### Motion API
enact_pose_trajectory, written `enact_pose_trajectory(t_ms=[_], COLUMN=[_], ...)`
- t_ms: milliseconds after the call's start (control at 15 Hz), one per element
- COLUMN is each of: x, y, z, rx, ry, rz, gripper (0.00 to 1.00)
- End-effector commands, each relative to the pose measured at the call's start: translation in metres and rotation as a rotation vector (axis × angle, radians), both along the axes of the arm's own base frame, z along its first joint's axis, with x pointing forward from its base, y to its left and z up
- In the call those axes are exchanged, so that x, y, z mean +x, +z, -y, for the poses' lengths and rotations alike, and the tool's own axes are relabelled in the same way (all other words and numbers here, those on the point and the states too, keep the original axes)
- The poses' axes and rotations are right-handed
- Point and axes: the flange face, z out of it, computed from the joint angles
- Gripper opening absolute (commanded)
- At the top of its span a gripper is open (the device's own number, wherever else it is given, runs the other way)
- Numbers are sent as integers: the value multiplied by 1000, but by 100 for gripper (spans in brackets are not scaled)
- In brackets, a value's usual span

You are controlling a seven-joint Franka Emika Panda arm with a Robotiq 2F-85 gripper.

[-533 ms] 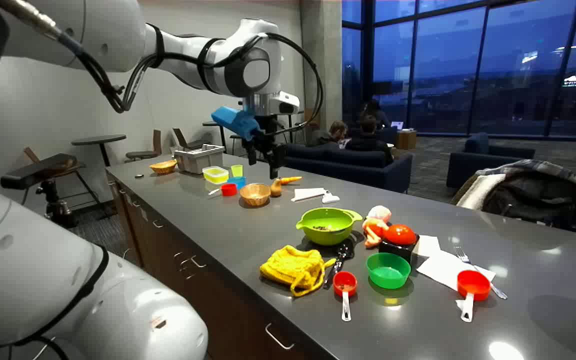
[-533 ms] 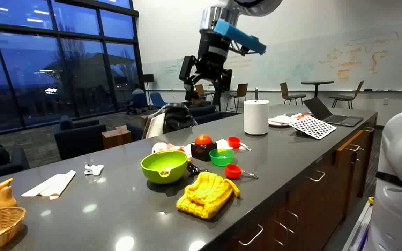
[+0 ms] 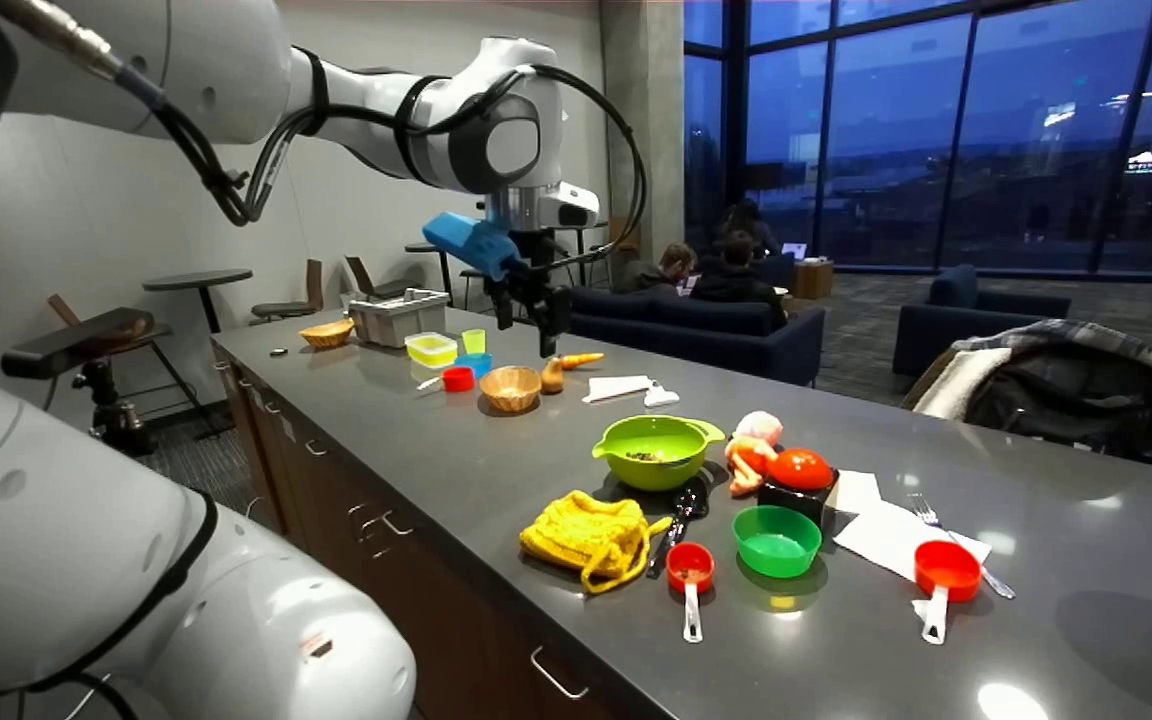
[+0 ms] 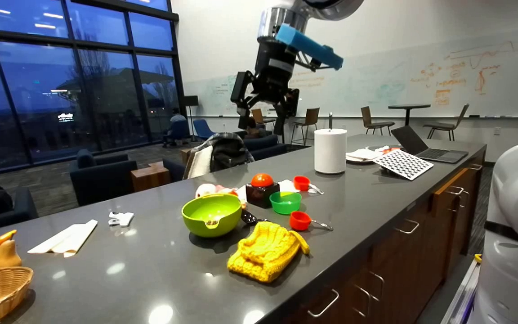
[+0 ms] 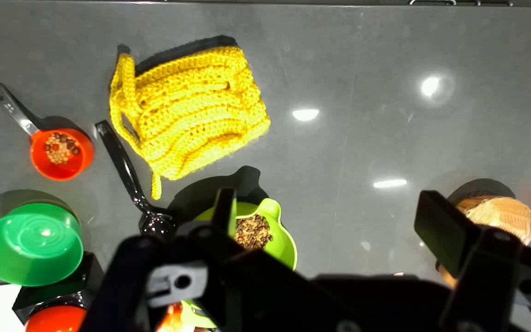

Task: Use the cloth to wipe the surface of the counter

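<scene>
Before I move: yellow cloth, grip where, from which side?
I'd pinch the yellow cloth by its raised middle folds, from straight above: it lies bunched on the counter, top standing proud, and the black utensil crowds one side.

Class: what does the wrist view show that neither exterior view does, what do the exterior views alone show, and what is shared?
Wrist view only: the ringed floor of the green dish; pale and dark grains told apart in the red scoop.

Exterior only: windows, in both exterior views; a whiteboard and a grey bin, each in an exterior view.

Shared: the yellow cloth, lime bowl and open gripper.
</scene>
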Motion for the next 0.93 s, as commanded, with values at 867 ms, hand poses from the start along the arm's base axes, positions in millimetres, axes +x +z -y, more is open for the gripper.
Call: enact_pose_trajectory(t_ms=[867], x=[18], y=[-56], z=[14], rx=[-107], ry=[-37], rz=[-45], gripper=[100])
